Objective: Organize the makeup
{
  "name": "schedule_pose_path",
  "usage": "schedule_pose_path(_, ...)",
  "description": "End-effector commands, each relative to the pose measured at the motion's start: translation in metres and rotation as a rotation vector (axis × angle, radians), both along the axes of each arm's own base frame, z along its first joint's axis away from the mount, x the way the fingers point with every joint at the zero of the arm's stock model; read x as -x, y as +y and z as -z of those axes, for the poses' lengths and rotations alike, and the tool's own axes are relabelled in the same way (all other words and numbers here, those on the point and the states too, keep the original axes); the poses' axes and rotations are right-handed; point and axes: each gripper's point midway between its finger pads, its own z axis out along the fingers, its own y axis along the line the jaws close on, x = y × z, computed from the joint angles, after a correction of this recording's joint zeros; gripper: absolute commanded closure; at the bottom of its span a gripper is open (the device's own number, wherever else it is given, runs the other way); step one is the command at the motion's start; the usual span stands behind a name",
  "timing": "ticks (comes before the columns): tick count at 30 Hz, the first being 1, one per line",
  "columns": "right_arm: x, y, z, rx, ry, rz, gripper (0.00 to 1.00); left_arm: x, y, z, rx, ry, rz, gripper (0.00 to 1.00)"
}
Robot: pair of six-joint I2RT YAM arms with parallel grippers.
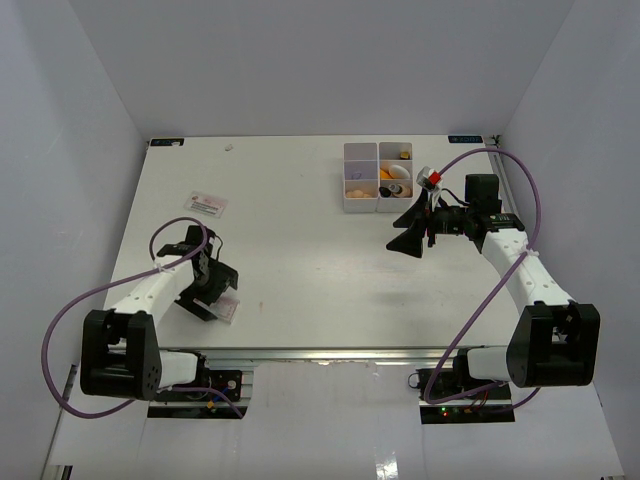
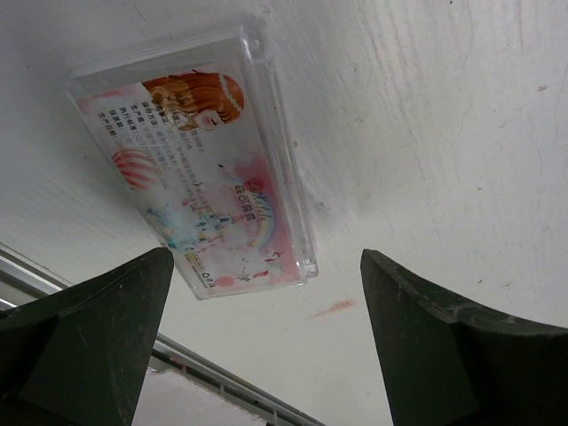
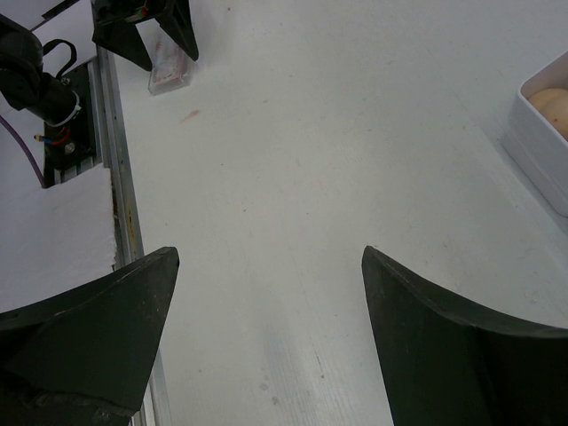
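Observation:
The makeup lies mostly in the white compartment box (image 1: 345,178) at the back right: tan sponges (image 1: 357,188), a yellow-and-black piece (image 1: 403,154), and white, orange and black pieces (image 1: 393,184). A clear flat case with a pink picture card (image 2: 204,177) lies on the table near the front left. My left gripper (image 2: 266,302) hangs just over its near end, open, with nothing between the fingers. My right gripper (image 3: 271,266) is open and empty above bare table, in front of the box (image 3: 532,142), where one tan sponge (image 3: 552,105) shows.
A second flat pink packet (image 1: 205,204) lies at the left, farther back. A small red smear (image 2: 333,308) marks the table beside the clear case. The table's metal front rail (image 2: 204,373) runs close in front of the left gripper. A small white speck (image 1: 229,146) lies near the back edge.

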Motion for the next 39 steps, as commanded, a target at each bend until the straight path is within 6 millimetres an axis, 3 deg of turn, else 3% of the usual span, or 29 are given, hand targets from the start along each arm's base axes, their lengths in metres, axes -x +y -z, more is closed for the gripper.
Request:
schedule_pose_path(1,0.0,-0.001,-0.001,-0.004,0.004,0.006,0.1,0.0,0.002,0.002,-0.006,0.009,-0.025,0.02)
schedule_pose_path(7,-0.001,-0.001,-0.001,0.0,0.001,0.01,0.1,-0.008,0.004,-0.017,-0.018,-0.05,-0.008,0.02)
schedule_pose_path(14,-0.002,-0.001,0.001,0.0,0.009,0.012,0.1,0.0,0.008,-0.037,-0.034,-0.091,0.01,0.02)
schedule_pose_path(24,-0.002,-0.002,0.001,0.003,0.011,0.015,0.1,0.017,0.001,-0.008,0.011,-0.024,-0.016,0.02)
schedule_pose_path(39,-0.003,-0.003,0.003,0.008,0.015,0.022,0.1,0.005,0.005,0.012,-0.018,0.015,-0.027,0.02)
